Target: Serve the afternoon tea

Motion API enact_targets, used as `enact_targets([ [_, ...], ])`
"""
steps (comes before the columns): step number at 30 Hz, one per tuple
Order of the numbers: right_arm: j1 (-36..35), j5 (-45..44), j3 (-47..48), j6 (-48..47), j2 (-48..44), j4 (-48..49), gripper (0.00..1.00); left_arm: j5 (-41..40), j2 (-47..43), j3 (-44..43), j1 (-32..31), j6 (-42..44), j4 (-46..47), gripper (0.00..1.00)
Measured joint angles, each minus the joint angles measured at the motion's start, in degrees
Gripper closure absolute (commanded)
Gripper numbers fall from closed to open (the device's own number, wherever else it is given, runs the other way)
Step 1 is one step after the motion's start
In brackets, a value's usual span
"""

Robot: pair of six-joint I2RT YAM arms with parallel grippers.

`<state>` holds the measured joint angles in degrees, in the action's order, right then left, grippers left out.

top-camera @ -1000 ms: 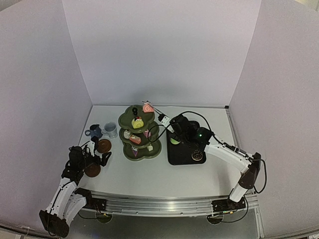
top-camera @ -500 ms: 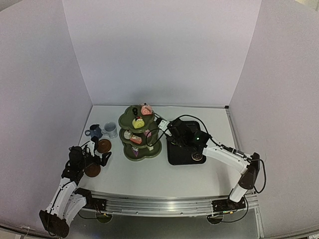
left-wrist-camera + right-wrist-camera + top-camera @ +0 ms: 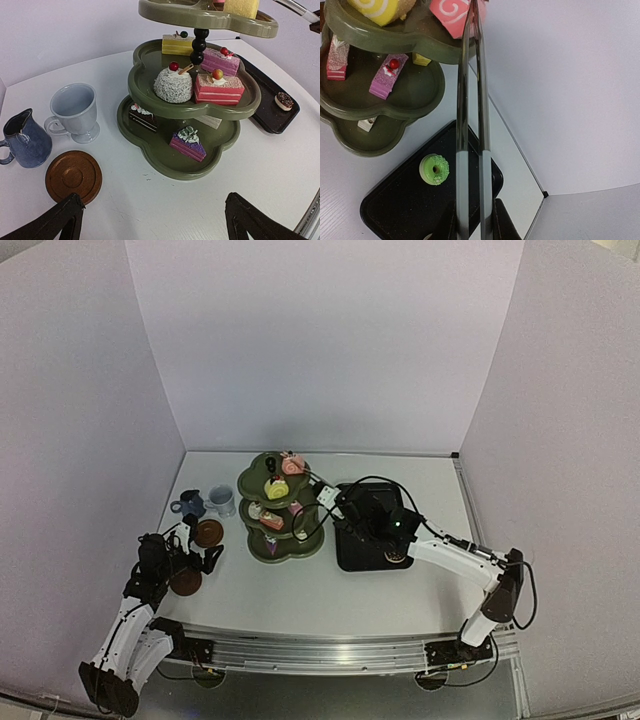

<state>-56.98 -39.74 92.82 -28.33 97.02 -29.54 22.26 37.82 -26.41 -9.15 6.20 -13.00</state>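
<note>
The olive-green three-tier stand (image 3: pixel 281 530) holds several small cakes; it also shows in the left wrist view (image 3: pixel 190 107). My right gripper (image 3: pixel 341 502) is shut on the metal tongs (image 3: pixel 470 125), whose tips reach the pink swirl cake (image 3: pixel 451 14) resting on the top tier beside a yellow roll (image 3: pixel 375 7). I cannot tell whether the tongs still pinch it. A green doughnut (image 3: pixel 435 169) lies on the black tray (image 3: pixel 390 210). My left gripper (image 3: pixel 152 225) is open and empty above the table, near a brown saucer (image 3: pixel 73 176), the white cup (image 3: pixel 75 112) and the dark-blue jug (image 3: pixel 22 140).
A second brown saucer (image 3: pixel 185 583) lies by my left arm. A chocolate doughnut (image 3: pixel 396 553) sits on the black tray (image 3: pixel 362 557) right of the stand. White walls close in the table on three sides.
My right arm has moved the tongs and the pink swirl cake left and down onto the stand's top tier. My left arm has not moved.
</note>
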Motion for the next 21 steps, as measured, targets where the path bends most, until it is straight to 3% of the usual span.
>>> enact_targets([
  [14, -0.9, -0.3, -2.1, 1.3, -1.3, 0.0, 1.0, 0.0, 0.0, 0.0, 0.0, 0.0, 0.0, 0.01],
  [21, -0.9, 0.0, -2.8, 2.0, -1.9, 0.1, 0.82, 0.0, 0.0, 0.0, 0.0, 0.0, 0.0, 0.01],
])
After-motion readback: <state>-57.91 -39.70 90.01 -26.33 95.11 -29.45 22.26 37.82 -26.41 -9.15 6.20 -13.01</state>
